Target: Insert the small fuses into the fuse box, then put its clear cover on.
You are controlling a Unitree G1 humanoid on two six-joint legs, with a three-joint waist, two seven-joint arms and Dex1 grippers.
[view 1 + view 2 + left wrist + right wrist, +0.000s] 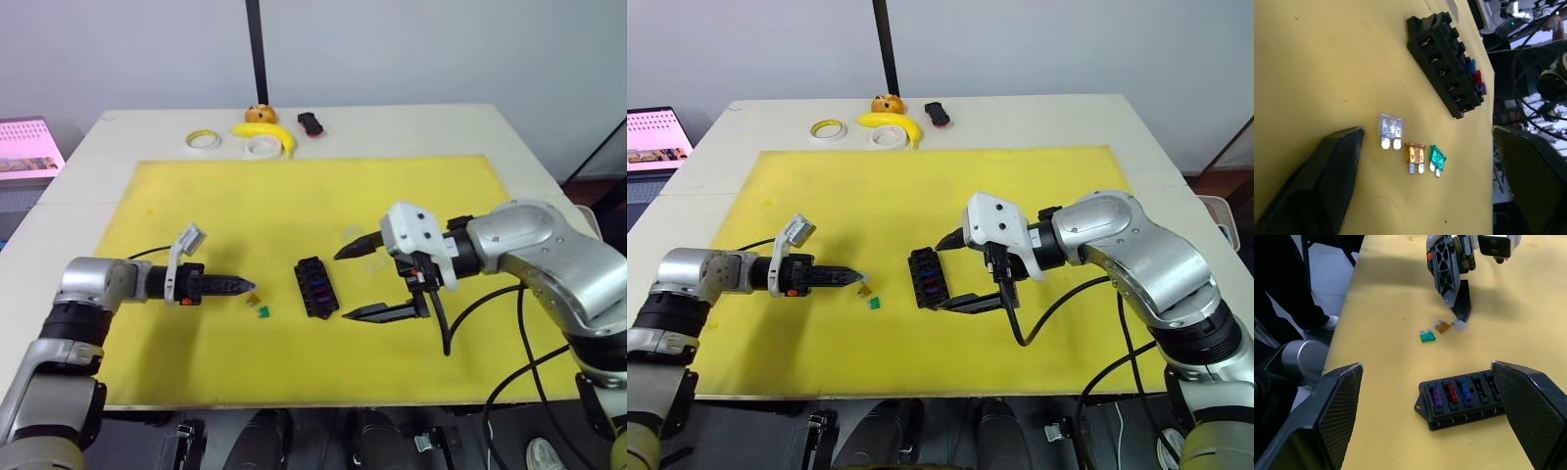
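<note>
I see both grippers spread: left gripper over 3 loose fuses, right gripper in the air beside fuse box.

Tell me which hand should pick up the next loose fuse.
Probably the left hand: it is open with its tips right at the clear fuse, beside the orange and green ones. The right hand is open in the air beside the fuse box.
</note>
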